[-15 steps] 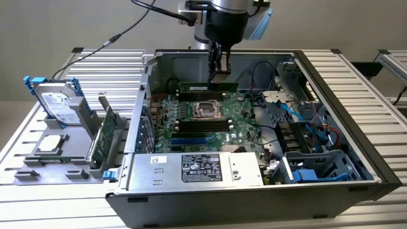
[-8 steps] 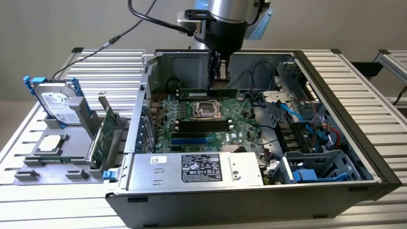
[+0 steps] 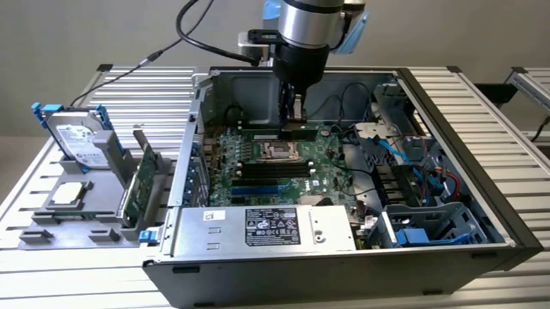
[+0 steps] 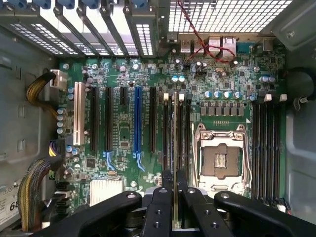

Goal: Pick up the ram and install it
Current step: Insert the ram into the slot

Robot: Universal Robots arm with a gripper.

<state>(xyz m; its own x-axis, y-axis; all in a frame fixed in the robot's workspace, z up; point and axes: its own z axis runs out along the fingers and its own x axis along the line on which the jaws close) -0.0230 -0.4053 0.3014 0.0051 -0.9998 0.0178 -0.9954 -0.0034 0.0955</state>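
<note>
Inventory count: one computer case (image 3: 301, 283), one motherboard (image 3: 225, 168), one power supply (image 3: 266, 226), one ram stick (image 4: 176, 148). Also one hard drive (image 3: 76, 138), one expansion card (image 3: 140, 183), one processor chip (image 3: 69, 193).

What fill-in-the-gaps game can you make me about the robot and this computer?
The gripper is ____ on the ram.
The processor socket on the motherboard is ____.
The hard drive stands ____ the computer case.
Missing words: shut, empty, outside.
</note>
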